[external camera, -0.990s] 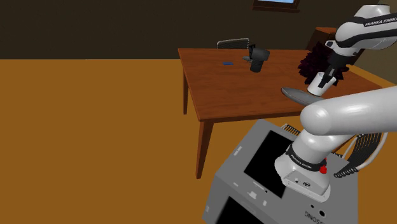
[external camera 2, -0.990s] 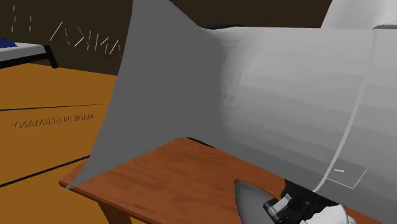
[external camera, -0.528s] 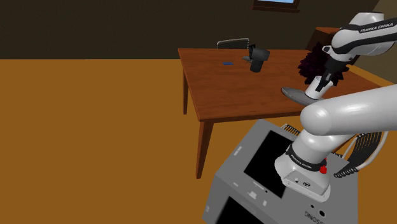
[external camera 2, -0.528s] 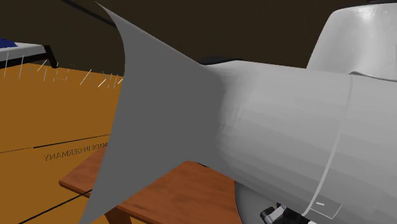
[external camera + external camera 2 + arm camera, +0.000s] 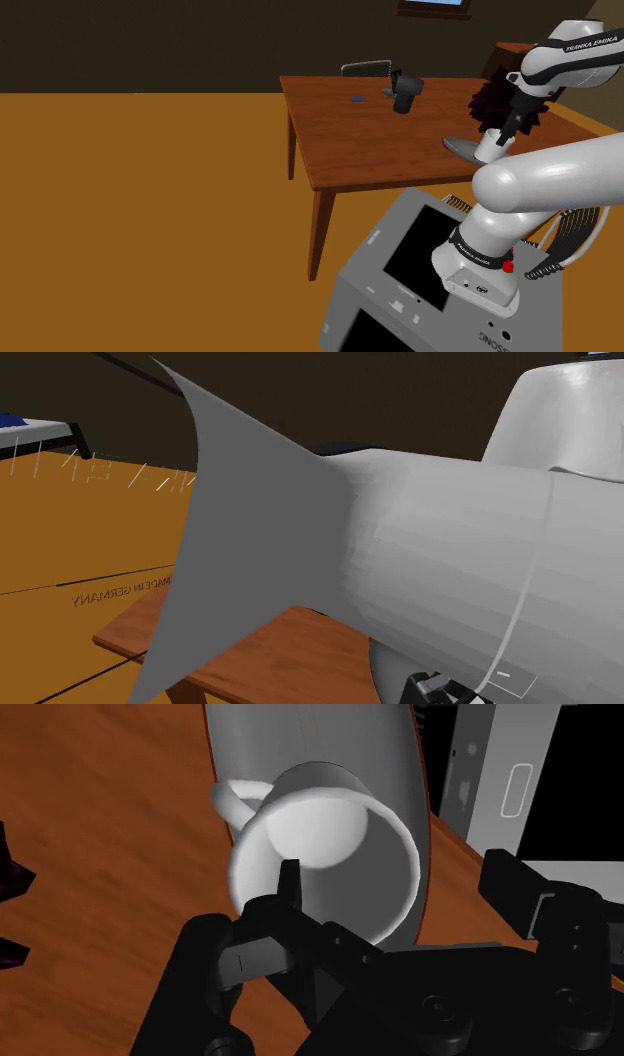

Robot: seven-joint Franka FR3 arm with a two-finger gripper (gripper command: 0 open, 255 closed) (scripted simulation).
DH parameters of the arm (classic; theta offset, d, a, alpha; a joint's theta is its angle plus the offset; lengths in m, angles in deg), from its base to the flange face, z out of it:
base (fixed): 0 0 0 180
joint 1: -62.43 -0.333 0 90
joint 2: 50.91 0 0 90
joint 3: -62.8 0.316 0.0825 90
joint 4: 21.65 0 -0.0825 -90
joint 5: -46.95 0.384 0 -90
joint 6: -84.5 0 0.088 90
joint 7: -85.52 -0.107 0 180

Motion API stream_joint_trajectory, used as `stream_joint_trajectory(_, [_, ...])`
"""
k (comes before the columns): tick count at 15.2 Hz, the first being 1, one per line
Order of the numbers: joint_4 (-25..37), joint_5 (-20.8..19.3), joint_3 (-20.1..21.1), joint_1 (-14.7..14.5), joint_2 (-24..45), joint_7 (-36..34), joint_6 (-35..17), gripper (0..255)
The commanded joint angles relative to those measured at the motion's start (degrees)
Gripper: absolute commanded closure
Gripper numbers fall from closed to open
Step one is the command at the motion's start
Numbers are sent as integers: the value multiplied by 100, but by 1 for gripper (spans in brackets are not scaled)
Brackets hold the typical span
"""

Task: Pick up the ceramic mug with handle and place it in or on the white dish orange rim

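One white mug [image 5: 330,829] with a single curved handle sits over one end of a shallow grey dish [image 5: 300,734]. This is the end toward the shoulder view's right. Both are on the corner of a brown wooden table [image 5: 350,140] nearest the robot's grey box stand [image 5: 400,290]. The mug looks to be resting on the dish, though the contact itself is hidden.

The all-black gripper [image 5: 395,869] hangs over the mug with its fingers wide apart. One finger [image 5: 290,889] dips inside the rim. The other finger [image 5: 510,879] stands outside, with table showing between it and the mug wall. Nothing is clamped.

You appear to be at the letting-go step. To do it well, draw the hand straight up along the mug's axis, so the inner finger cannot hook the rim or tip the mug off the dish. Swing away only once both fingertips are above the rim.

Counted: one mug, one dish, one table, one arm. Behind the dish lies one dark purple spiky clump [image 5: 495,100]. Farther off are one bulky black object [image 5: 405,95], one small blue item [image 5: 357,99] and one grey ribbed slab [image 5: 365,68].
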Motion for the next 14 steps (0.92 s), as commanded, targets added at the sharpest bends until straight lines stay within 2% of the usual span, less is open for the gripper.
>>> stream_joint_trajectory(1, [0,0,0,0,0,0,0,0])
stream_joint_trajectory(2, [0,0,0,0,0,0,0,0])
stream_joint_trajectory(6, [453,266,453,42,-353,46,833,0])
stream_joint_trajectory(14, [452,267,453,43,-352,47,832,0])
